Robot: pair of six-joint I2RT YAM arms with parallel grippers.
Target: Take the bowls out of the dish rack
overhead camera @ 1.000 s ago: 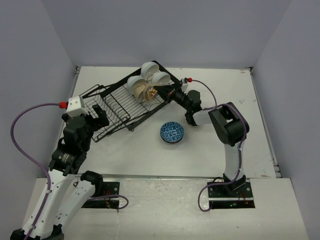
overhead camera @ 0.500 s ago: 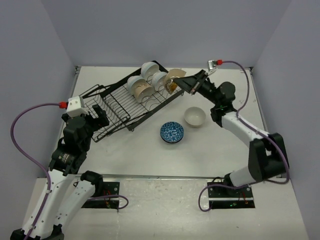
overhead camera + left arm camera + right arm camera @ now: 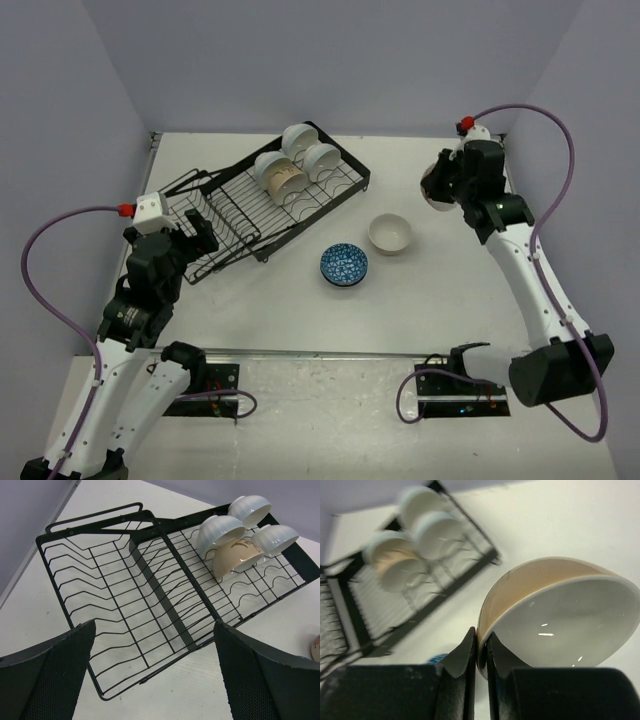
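Four bowls stand in the dish rack (image 3: pixel 235 210) at the upper left-centre of the overhead view, bunched at its far end: three white bowls (image 3: pixel 322 157) and one beige bowl (image 3: pixel 288 183). Two more sit out on the surface (image 3: pixel 450 290) mid-frame, a cream bowl (image 3: pixel 390 233) and a blue-patterned bowl (image 3: pixel 344 264).

My right jaws are clamped on the rim of a tan bowl (image 3: pixel 560 610), one finger inside and one outside, at the upper right of the overhead view, well apart from the rack. It looks lifted off the surface. My left jaws stand wide apart, holding nothing, over the near end of the rack at left.

As I judge it, the step in hand is setting this bowl down. The pinch on the rim is thin and the bowl hangs tilted, mouth to the side, so it could swing or slip. I want to travel slowly, turn my wrist until the foot faces down, and pick a bare patch near the cream bowl without touching it. I part the jaws only once the base rests flat, then lift straight up so the inner finger does not drag the rim.
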